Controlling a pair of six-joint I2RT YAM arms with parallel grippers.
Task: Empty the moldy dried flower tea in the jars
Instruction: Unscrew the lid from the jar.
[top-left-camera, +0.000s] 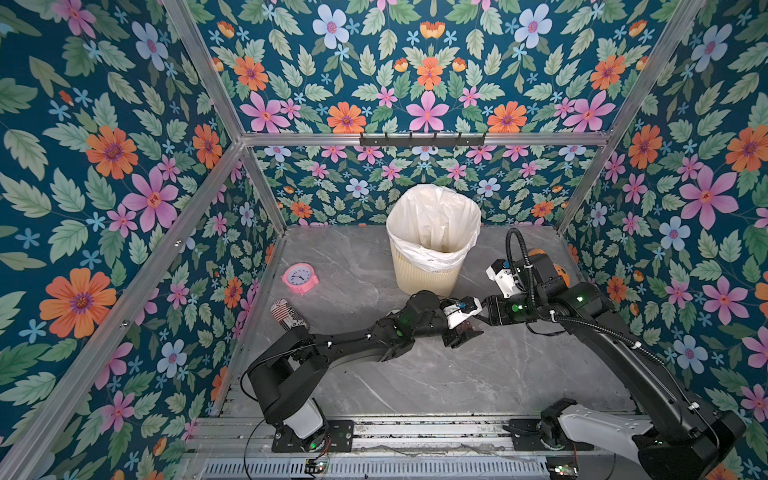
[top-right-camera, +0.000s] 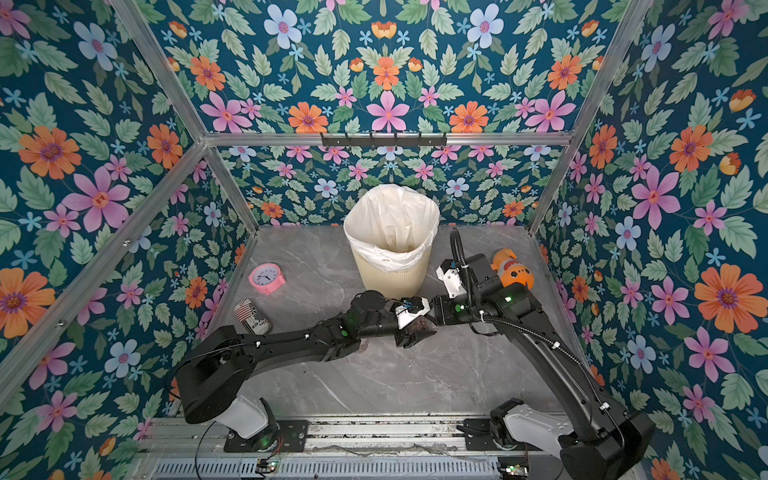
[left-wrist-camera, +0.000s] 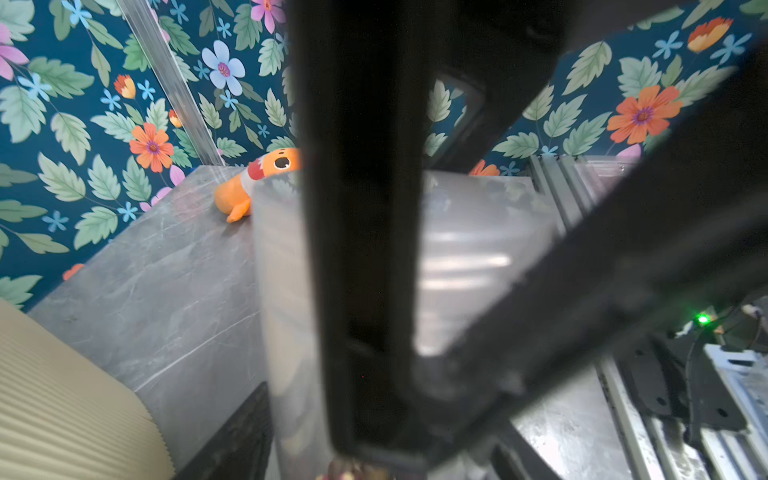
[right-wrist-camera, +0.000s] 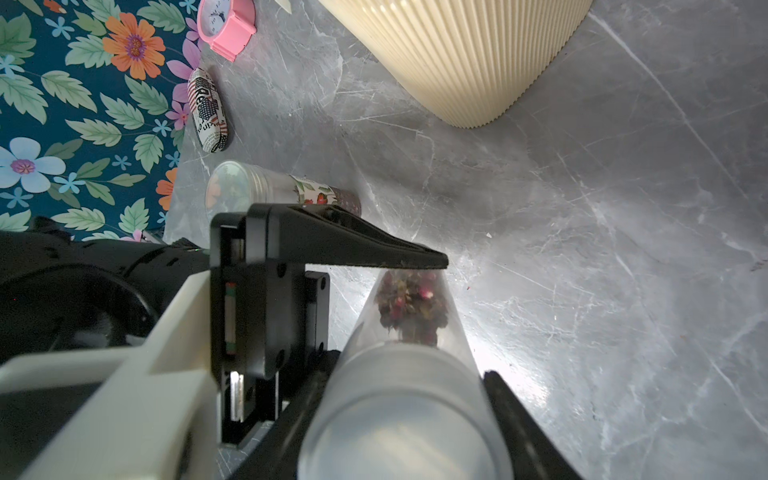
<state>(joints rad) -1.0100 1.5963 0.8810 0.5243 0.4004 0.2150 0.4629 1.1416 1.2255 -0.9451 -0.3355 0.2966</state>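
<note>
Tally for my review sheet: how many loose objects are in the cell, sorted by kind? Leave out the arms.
Jars: 2, the plain jar and the labelled jar
Glasses case: 1
Alarm clock, pink: 1
Plush toy, orange: 1
Waste bin, cream with a white liner: 1
Total: 6

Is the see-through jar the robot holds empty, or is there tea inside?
Not empty: a clump of dark red dried flower tea shows through the clear jar.
</note>
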